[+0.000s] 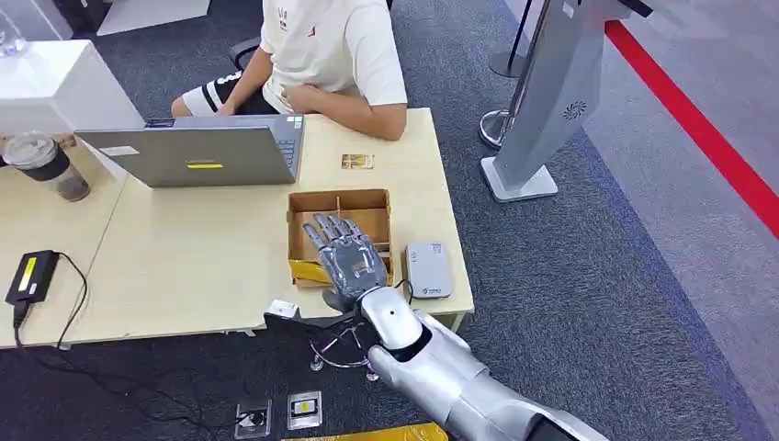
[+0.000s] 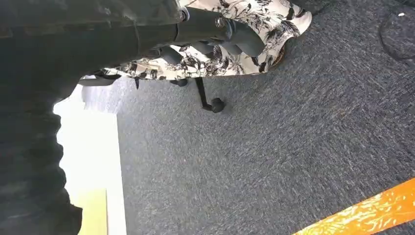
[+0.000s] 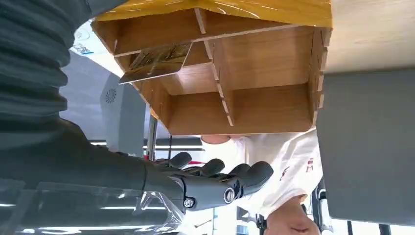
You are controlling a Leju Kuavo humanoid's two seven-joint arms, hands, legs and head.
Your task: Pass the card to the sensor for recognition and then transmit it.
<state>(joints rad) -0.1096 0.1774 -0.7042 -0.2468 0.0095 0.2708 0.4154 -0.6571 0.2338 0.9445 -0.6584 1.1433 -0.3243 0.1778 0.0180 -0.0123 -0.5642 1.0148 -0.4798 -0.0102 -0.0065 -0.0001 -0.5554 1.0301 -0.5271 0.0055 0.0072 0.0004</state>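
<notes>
A cardboard box [image 1: 366, 204] with dividers sits near the table's front edge. My right hand [image 1: 349, 253] hovers over its near half, fingers spread and holding nothing. In the right wrist view a gold-patterned card [image 3: 156, 61] leans in one compartment of the box [image 3: 254, 98], apart from my right hand [image 3: 215, 182]. Another card [image 1: 357, 162] lies flat on the table beyond the box. The grey-white sensor [image 1: 428, 269] lies just right of the box. My left hand [image 2: 215, 32] hangs over the carpet with nothing in it.
A person in a white shirt [image 1: 321, 50] sits across the table behind an open laptop [image 1: 197, 154]. A lidded cup [image 1: 46, 165] and a black device with a cable [image 1: 32, 276] are at the left. A grey kiosk [image 1: 551, 92] stands on the right.
</notes>
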